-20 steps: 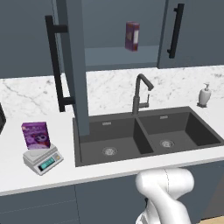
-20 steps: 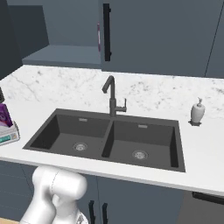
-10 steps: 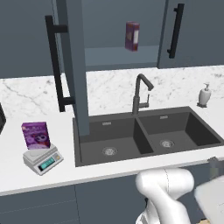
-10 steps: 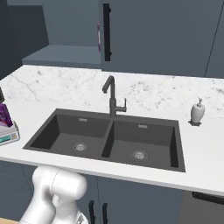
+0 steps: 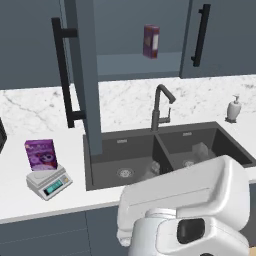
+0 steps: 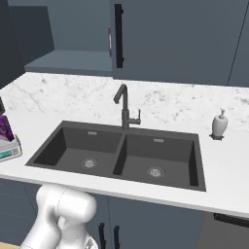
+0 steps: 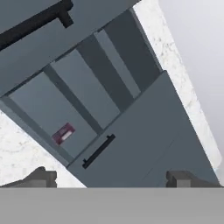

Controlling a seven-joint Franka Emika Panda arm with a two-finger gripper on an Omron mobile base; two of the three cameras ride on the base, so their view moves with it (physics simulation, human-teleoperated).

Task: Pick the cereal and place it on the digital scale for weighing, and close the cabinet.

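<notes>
Fingers (image 7: 111, 177) spread as wide as they go, nothing between them — two dark tips (image 7: 41, 176) at the bottom of the hand view, well apart from each other. They point up at the cabinet (image 7: 144, 144) from a distance, touching nothing; the view is rolled, so the cabinet runs diagonally across it.

Straight ahead of the fingers and far off: the closed door with its black bar handle (image 7: 98, 151). Beyond the handle, the open compartment, and a narrow dark maroon box (image 7: 64, 134) standing on the shelf inside.

From the left base camera the cabinet (image 5: 137, 35) has one door (image 5: 85, 75) swung out, edge-on, its long black handle (image 5: 65, 75) facing left. The maroon box (image 5: 151, 41) sits upright on the shelf behind it. White arm housing (image 5: 187, 210) bulks in the lower right.

The cereal (image 5: 41, 154) — purple box, upright — stands on the digital scale (image 5: 49, 182), touching its top plate. Both rest on the white surface (image 5: 30, 200), left of the dark double sink (image 5: 160, 155), low and well away from where the fingers aim. Right base camera catches the cereal (image 6: 5, 129) and scale (image 6: 9, 150) at the frame's left edge.

Black faucet (image 5: 160, 107) behind the sink divider; soap dispenser (image 5: 233, 108) on the surface to the right of the sink.
</notes>
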